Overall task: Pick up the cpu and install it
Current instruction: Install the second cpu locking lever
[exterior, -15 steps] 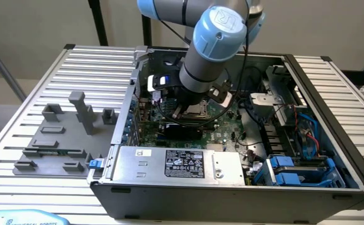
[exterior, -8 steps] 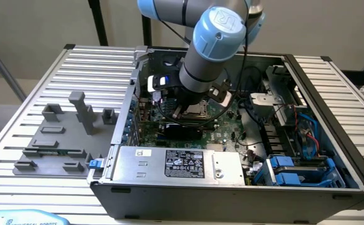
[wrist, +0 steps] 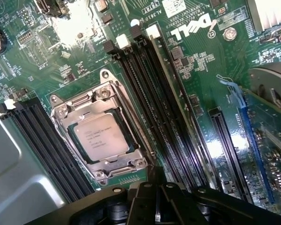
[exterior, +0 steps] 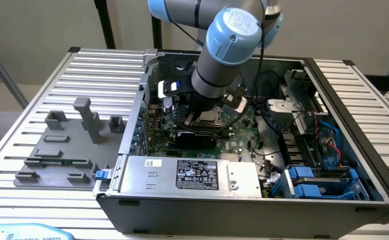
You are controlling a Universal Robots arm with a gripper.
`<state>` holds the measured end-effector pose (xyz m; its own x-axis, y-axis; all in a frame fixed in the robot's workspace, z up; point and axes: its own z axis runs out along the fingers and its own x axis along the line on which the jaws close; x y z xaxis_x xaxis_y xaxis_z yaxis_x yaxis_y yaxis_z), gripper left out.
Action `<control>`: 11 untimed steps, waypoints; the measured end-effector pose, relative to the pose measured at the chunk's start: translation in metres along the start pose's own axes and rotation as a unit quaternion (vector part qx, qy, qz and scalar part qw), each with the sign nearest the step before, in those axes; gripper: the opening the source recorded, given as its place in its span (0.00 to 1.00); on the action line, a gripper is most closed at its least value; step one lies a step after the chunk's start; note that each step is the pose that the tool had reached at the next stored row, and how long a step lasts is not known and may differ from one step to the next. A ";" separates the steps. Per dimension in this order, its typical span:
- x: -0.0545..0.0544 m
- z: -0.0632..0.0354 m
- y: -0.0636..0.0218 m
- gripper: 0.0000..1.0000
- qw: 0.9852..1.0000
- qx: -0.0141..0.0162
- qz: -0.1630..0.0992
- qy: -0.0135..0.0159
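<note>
The cpu (wrist: 101, 137), a flat square chip with a silver top, lies seated in the metal-framed socket (wrist: 61, 110) on the green motherboard. My gripper (wrist: 155, 180) is shut with nothing between its black fingers, and hovers just off one corner of the socket, apart from the chip. In the exterior view the gripper (exterior: 206, 112) hangs inside the open computer case, right above the socket (exterior: 206, 120), with the arm's blue-capped wrist leaning in from above.
Black memory slots (wrist: 145, 93) run along both sides of the socket. A power supply (exterior: 187, 175) sits at the case's near side, with cables and blue drive bays (exterior: 314, 182) at the exterior view's right. A grey fixture (exterior: 60, 150) holding a green memory stick (exterior: 57, 161) stands outside the case.
</note>
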<state>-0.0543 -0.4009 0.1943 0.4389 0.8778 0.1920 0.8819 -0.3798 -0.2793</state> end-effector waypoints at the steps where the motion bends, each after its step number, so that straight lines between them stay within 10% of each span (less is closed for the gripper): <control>1: 0.000 0.0006 -0.0001 0.11 1.000 0.000 -0.001 0.000; 11: 0.004 -0.0072 -0.0034 0.11 1.000 -0.002 -0.008 -0.008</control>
<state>-0.0545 -0.3984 0.2028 0.4216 0.8886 0.1810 0.8896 -0.3666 -0.2724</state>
